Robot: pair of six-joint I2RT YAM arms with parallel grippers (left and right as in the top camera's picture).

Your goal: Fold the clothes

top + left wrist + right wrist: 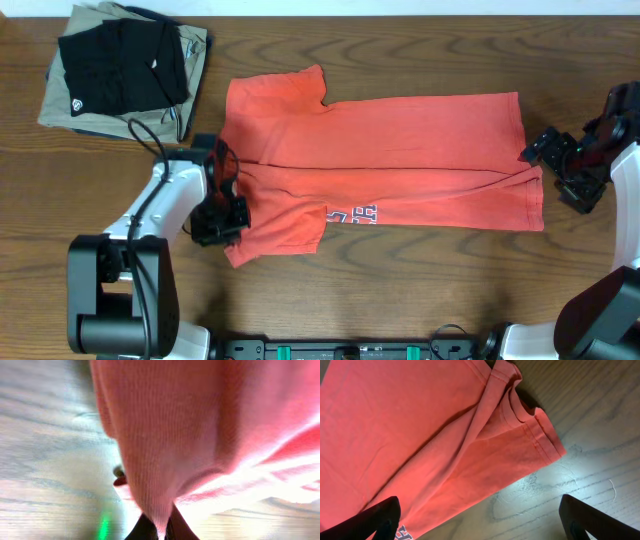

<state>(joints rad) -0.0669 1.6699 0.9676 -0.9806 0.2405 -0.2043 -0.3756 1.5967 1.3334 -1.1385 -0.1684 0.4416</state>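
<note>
pinching near-left sleeve (283, 235) of clothes (400, 150): left end effector (222, 215) clamped on fabric edge, cloth drapes over it in wrist view. shirt lies mid table (420, 300), doubled lengthwise, lettering (352, 214) at near edge. right end effector (552, 175) wide open, empty, just beside hem (540, 435). advice: lift low, keep pinch firm, carry sleeve inward over body, don't drag lower layers; right side could pin hem.
</note>
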